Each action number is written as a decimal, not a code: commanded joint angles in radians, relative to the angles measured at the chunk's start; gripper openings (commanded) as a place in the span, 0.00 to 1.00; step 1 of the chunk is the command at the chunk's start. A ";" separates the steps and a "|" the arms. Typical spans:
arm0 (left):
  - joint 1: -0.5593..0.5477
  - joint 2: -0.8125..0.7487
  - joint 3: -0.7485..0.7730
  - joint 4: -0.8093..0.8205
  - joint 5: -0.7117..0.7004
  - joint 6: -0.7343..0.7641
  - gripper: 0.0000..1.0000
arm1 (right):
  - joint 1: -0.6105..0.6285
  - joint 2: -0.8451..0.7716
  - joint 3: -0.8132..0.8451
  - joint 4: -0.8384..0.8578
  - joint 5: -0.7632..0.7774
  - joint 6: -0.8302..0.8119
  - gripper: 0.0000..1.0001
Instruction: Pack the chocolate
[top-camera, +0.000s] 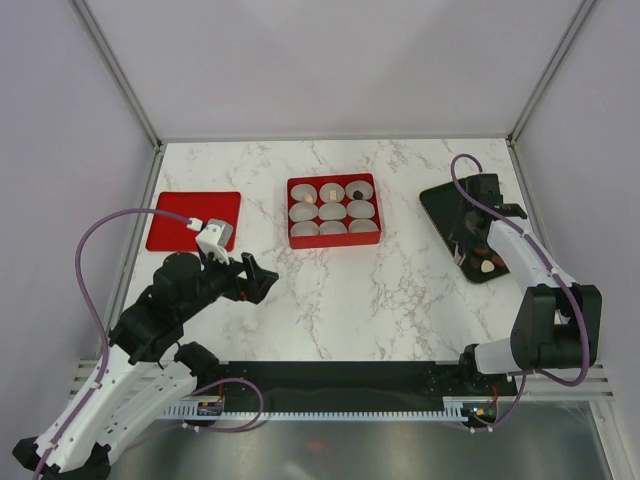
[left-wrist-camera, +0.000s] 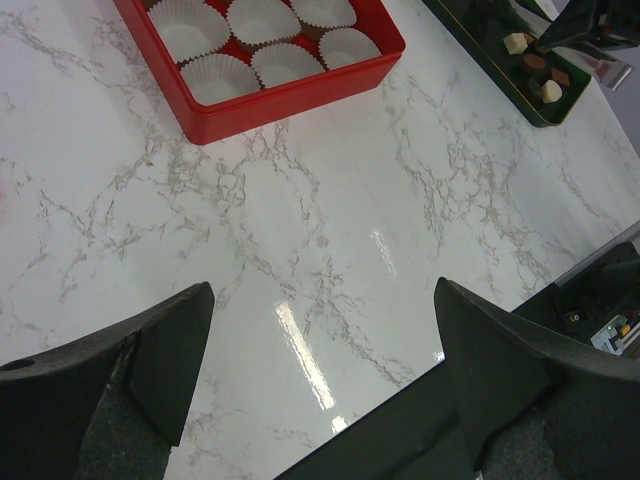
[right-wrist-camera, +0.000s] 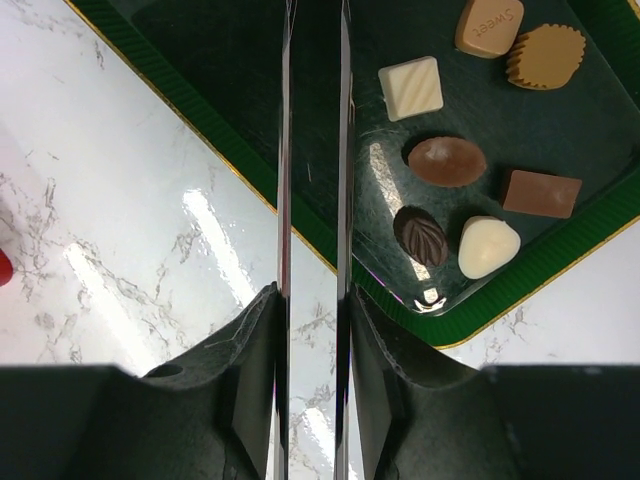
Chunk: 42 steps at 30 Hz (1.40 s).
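Several chocolates lie on a dark green tray (right-wrist-camera: 560, 250): a white square (right-wrist-camera: 411, 88), a brown oval (right-wrist-camera: 446, 161) and a dark leaf (right-wrist-camera: 421, 235) among them. My right gripper (right-wrist-camera: 313, 300) hovers over the tray's left part (top-camera: 440, 200), shut on thin metal tweezers (right-wrist-camera: 287, 150). The blades stand slightly apart with nothing between them, and their tips are out of view. The red box (top-camera: 333, 211) holds white paper cups; a tan piece (top-camera: 329, 192) and a dark piece (top-camera: 357, 188) sit in its back row. My left gripper (top-camera: 262, 280) is open and empty over bare table, also in its wrist view (left-wrist-camera: 325, 300).
A flat red lid (top-camera: 193, 220) lies at the left. The left wrist view shows the box's near corner (left-wrist-camera: 290, 100) and the tray (left-wrist-camera: 540, 95) far right. Grey walls enclose the marble table.
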<state>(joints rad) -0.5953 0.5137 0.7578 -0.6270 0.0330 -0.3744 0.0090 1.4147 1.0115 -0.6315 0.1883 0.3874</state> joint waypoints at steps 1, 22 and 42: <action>-0.001 0.006 0.000 0.010 0.011 -0.003 1.00 | -0.003 -0.036 0.048 0.020 -0.039 -0.022 0.38; -0.001 0.005 -0.002 0.010 0.004 -0.004 1.00 | 0.354 -0.083 0.245 -0.050 -0.023 0.057 0.35; -0.001 -0.003 -0.003 0.012 0.002 -0.004 1.00 | 0.661 0.188 0.361 -0.036 0.160 0.087 0.36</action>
<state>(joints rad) -0.5953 0.5144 0.7578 -0.6270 0.0326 -0.3744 0.6666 1.5967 1.3231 -0.6891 0.2779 0.4652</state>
